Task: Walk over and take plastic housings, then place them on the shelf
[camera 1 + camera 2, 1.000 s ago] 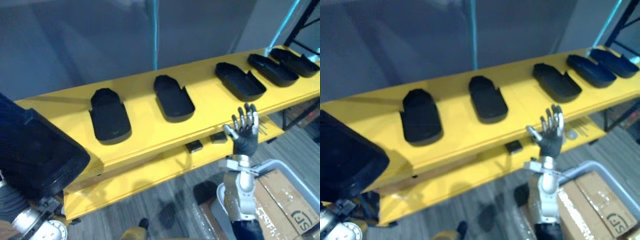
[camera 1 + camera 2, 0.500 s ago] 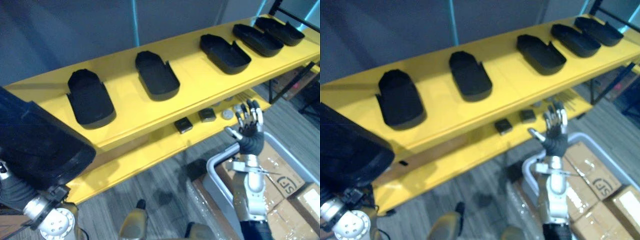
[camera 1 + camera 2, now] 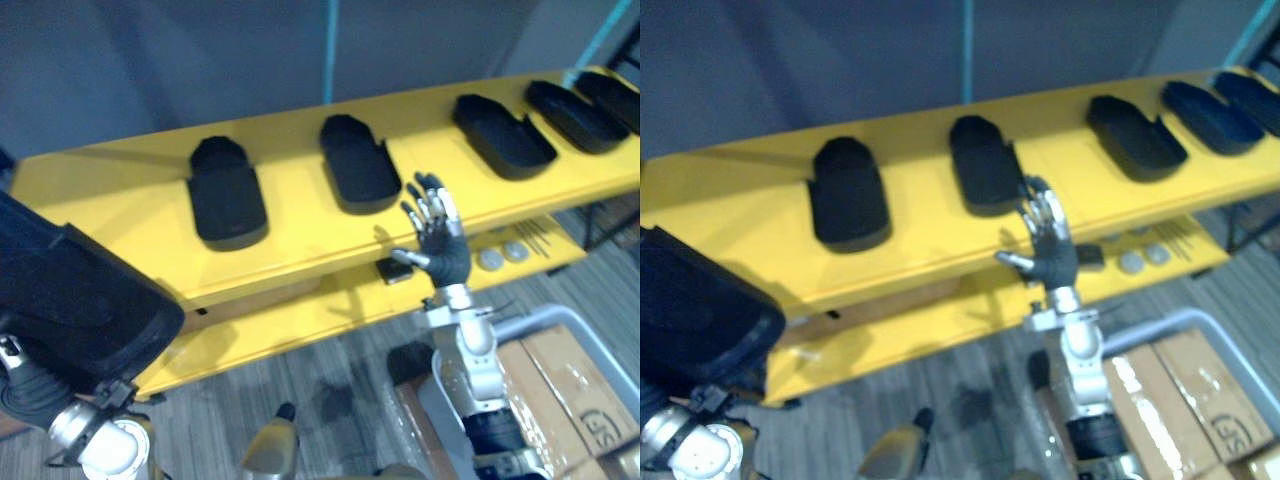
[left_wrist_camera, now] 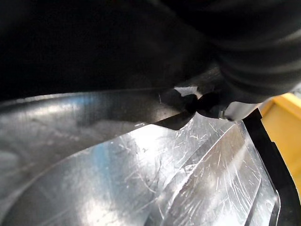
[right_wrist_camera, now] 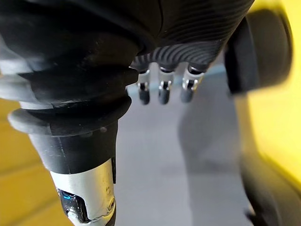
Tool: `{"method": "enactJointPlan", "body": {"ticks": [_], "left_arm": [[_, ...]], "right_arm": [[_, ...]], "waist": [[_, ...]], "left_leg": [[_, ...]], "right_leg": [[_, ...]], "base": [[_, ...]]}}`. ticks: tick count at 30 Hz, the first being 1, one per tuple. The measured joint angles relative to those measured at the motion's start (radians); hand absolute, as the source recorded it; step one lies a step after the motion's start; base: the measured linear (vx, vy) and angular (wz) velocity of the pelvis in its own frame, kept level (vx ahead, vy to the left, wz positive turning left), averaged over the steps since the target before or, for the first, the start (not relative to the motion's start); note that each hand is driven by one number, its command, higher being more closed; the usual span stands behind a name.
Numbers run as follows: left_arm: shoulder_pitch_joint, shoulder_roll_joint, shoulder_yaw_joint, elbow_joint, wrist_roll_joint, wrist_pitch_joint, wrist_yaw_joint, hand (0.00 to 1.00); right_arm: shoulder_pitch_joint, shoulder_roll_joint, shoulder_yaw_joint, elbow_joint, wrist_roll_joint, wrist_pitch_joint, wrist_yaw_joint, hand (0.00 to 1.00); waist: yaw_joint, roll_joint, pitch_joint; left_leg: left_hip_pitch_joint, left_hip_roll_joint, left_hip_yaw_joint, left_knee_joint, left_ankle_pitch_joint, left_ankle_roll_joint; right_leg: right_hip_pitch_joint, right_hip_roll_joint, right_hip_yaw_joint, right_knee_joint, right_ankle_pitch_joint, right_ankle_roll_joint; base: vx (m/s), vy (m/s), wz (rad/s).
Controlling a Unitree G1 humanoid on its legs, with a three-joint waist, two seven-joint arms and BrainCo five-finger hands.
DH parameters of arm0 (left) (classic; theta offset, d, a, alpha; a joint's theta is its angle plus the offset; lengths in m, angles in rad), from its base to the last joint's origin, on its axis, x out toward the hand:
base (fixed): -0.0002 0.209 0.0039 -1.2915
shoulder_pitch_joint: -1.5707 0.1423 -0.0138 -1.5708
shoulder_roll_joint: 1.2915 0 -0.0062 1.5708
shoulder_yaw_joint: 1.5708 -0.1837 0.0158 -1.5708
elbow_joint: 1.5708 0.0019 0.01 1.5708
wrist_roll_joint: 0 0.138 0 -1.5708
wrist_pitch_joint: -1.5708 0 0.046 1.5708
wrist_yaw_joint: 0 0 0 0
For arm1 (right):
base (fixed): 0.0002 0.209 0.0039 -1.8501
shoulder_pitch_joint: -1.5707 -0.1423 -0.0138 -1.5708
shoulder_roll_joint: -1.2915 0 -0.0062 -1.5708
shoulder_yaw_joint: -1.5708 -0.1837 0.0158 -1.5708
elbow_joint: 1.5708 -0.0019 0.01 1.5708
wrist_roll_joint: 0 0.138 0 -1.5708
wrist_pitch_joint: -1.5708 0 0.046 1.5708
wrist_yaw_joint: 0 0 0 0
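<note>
Fingers [image 3: 437, 208] of right hand [image 3: 446, 262] spread wide before yellow shelf [image 3: 290, 205], black housing [image 3: 80, 305] at lower left

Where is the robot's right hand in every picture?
Left eye view: right hand, fingers spread, upright before the yellow shelf's front edge, just right of the second housing from the left.
Right eye view: same hand, right beside that housing's near right corner.
Right wrist view: its dark cover up close, fingers beyond it.
Shared landmark: the yellow shelf.
</note>
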Motion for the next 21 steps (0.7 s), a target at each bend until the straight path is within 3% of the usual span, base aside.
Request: {"method": "enactJointPlan", "body": {"ticks": [5, 8, 10, 11, 15, 18, 20, 21], "left_arm": [[0.015, -0.018, 0.041, 0.005, -0.034, -0.010, -0.079, 1.00], [-0.003, -0.012, 0.007, 0.005, -0.052, -0.012, -0.107, 1.00], [-0.041, 0.021, -0.050, 0.005, -0.050, -0.017, -0.129, 1.00], [-0.070, 0.041, -0.086, 0.005, -0.049, -0.020, -0.146, 1.00], [-0.140, 0.084, -0.139, -0.003, -0.047, -0.041, -0.192, 1.00], [-0.150, 0.094, -0.157, -0.010, -0.038, -0.053, -0.235, 1.00], [-0.183, 0.097, -0.165, -0.011, -0.022, -0.069, -0.251, 1.00], [-0.196, 0.101, -0.165, -0.011, -0.012, -0.076, -0.250, 1.00]], "right_arm": [[0.004, 0.000, 0.007, 0.000, -0.027, 0.001, -0.051, 0.00], [0.066, 0.000, 0.006, -0.007, -0.041, 0.000, -0.053, 0.00], [0.138, -0.001, -0.009, -0.023, -0.040, -0.003, -0.048, 0.00], [0.171, 0.000, -0.021, -0.027, -0.041, -0.003, -0.042, 0.00], [0.188, -0.003, -0.054, -0.035, -0.034, -0.018, -0.008, 0.00], [0.183, -0.010, -0.058, -0.054, -0.032, -0.050, -0.004, 0.00], [0.146, -0.023, -0.084, -0.060, -0.032, -0.081, -0.011, 0.00], [0.130, -0.024, -0.093, -0.060, -0.033, -0.087, -0.015, 0.00]], "waist": [[0.005, 0.010, -0.015], [-0.013, -0.001, -0.043], [-0.050, -0.007, -0.049], [-0.067, -0.008, -0.050], [-0.085, -0.005, -0.049], [-0.088, 0.013, -0.027], [-0.095, 0.049, 0.017], [-0.098, 0.055, 0.038]], "left_leg": [[-0.034, 0.043, 0.123, 0.002, 0.004, 0.015], [-0.059, 0.046, 0.165, 0.004, 0.008, 0.022], [-0.064, 0.022, 0.140, 0.004, 0.023, 0.027], [-0.066, 0.011, 0.131, 0.003, 0.029, 0.028], [-0.074, 0.018, 0.145, 0.006, 0.033, 0.029], [-0.086, 0.042, 0.175, 0.026, 0.033, 0.029], [-0.124, 0.063, 0.196, 0.065, 0.026, 0.032], [-0.133, 0.066, 0.201, 0.077, 0.024, 0.033]], "right_leg": [[-0.006, 0.007, 0.010, 0.000, -0.010, -0.015], [-0.058, 0.011, 0.108, 0.024, -0.041, -0.015], [-0.075, 0.025, 0.180, 0.055, -0.060, -0.046], [-0.075, 0.022, 0.197, 0.059, -0.055, -0.041], [-0.096, 0.026, 0.247, 0.065, -0.052, -0.037], [-0.135, 0.035, 0.286, 0.098, -0.053, -0.038], [-0.202, 0.042, 0.318, 0.169, -0.075, -0.044], [-0.219, 0.042, 0.328, 0.192, -0.085, -0.037]], "base": [[-0.07, 0.042, 0.14], [-0.05, 0.052, -0.07], [0.00, 0.010, 0.40], [0.01, 0.037, 0.35], [-0.03, 0.029, -0.09], [-0.08, 0.016, -0.34], [-0.15, 0.048, -0.29], [-0.20, 0.063, -0.28]]}}
